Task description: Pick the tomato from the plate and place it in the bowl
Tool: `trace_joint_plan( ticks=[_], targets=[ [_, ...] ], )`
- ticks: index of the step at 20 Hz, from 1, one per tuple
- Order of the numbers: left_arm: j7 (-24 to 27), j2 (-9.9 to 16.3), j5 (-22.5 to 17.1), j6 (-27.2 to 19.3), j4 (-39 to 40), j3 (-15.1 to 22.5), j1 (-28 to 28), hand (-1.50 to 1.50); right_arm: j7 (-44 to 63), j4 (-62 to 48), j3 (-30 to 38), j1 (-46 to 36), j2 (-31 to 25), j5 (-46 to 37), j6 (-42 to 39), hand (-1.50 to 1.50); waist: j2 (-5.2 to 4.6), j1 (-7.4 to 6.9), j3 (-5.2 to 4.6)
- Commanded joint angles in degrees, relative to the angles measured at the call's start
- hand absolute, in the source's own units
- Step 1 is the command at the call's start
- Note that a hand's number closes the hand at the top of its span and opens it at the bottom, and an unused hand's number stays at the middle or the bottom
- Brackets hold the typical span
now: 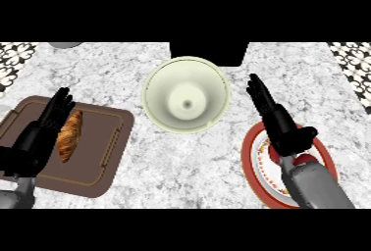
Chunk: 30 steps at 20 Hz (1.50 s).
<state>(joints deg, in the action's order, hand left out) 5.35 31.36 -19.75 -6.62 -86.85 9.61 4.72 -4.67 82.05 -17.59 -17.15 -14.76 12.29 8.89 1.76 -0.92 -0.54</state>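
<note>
Hiding most of the tomato (305, 159), the right robot hand (279, 125) overlaps the plate (250, 162).

Right hand (279, 125) over tomato (304, 159)

bare counter (217, 162) between plate (250, 162), bowl (187, 94)

- Croissant (70, 136): lies lengthwise on brown tray (101, 162), left part of view.
- Tray: rests on grey marbled table (123, 73).
- Patterned tiles (16, 56) at the upper corners.
</note>
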Motion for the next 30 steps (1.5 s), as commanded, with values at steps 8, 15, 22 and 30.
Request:
trace_joint_plan(
  ticks=[8, 15, 22, 30],
  targets=[
    [-0.1, -2.1, -1.0, -6.4, 0.4, -8.8, 5.0, 0.0, 0.5, -1.9, 6.8, -1.5, -7.5, -17.5, 16.8, -1.5, -1.12, 2.96, 0.02],
    [0.8, -3.0, -1.4, -5.5, 2.2, -9.9, 5.6, 0.0, 3.6, 10.8, -5.9, 12.8, 1.1, -37.6, 35.9, -1.5, -1.25, 2.58, 0.34],
    [-1.4, -0.5, -1.5, -5.5, 1.9, -12.3, 7.2, 0.0, 29.3, 24.0, -3.7, 19.4, -10.9, -53.5, 25.2, -1.5, -1.05, 3.78, 0.13],
    [-0.5, -2.6, -0.8, -5.5, 1.7, -10.7, 5.6, 0.0, 53.6, 41.4, -4.6, 23.8, -20.6, -53.1, -1.7, -1.5, -1.16, 3.28, 0.06]
  ],
)
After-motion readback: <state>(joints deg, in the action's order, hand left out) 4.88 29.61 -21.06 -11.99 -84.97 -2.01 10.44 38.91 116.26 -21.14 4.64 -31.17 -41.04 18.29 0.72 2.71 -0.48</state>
